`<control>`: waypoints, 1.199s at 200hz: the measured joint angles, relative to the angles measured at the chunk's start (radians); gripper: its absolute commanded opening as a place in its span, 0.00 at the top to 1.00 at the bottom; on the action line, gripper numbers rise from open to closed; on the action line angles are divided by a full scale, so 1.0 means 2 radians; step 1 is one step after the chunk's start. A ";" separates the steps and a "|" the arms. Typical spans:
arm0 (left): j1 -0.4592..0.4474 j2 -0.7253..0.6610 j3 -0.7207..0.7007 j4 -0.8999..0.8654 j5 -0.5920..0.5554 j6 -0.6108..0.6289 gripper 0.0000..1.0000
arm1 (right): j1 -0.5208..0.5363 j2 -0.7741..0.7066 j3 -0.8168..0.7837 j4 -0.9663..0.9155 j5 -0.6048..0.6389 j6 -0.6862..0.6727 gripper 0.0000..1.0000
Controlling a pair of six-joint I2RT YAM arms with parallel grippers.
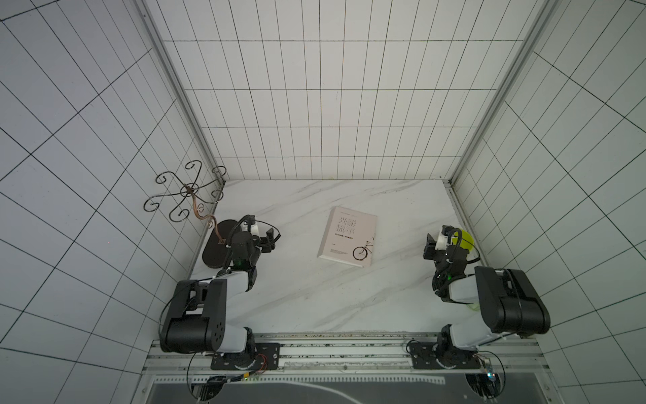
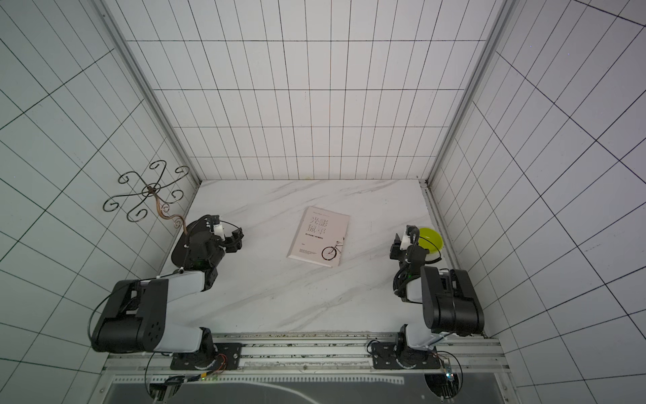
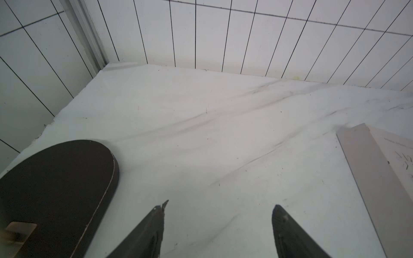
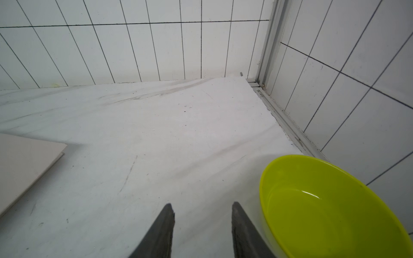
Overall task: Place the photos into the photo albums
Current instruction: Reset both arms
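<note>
One thick white photo album with grey characters and a bicycle drawing lies closed and flat mid-way on the white marble-look table, between the arms. Likely stiff, heavyish, smooth cover; best lifted at the open page edge facing the right arm. No photos visible.

Left gripper: jaws wide apart, empty, near black oval stand base. Right gripper: jaws partly apart, empty, beside lime-green plastic bowl.
</note>
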 measured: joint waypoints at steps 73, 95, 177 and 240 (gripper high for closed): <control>0.029 0.041 -0.047 0.142 0.034 0.004 0.22 | 0.028 0.000 0.000 0.014 0.023 0.006 0.01; -0.039 0.051 -0.078 0.220 0.023 0.045 0.19 | 0.029 0.000 0.000 0.014 0.028 0.006 0.01; -0.036 0.067 -0.049 0.217 -0.065 0.033 0.03 | 0.030 0.000 0.000 0.015 0.034 0.006 0.01; -0.057 0.067 -0.028 0.160 -0.097 0.044 0.02 | 0.030 0.000 0.000 0.015 0.034 0.006 0.01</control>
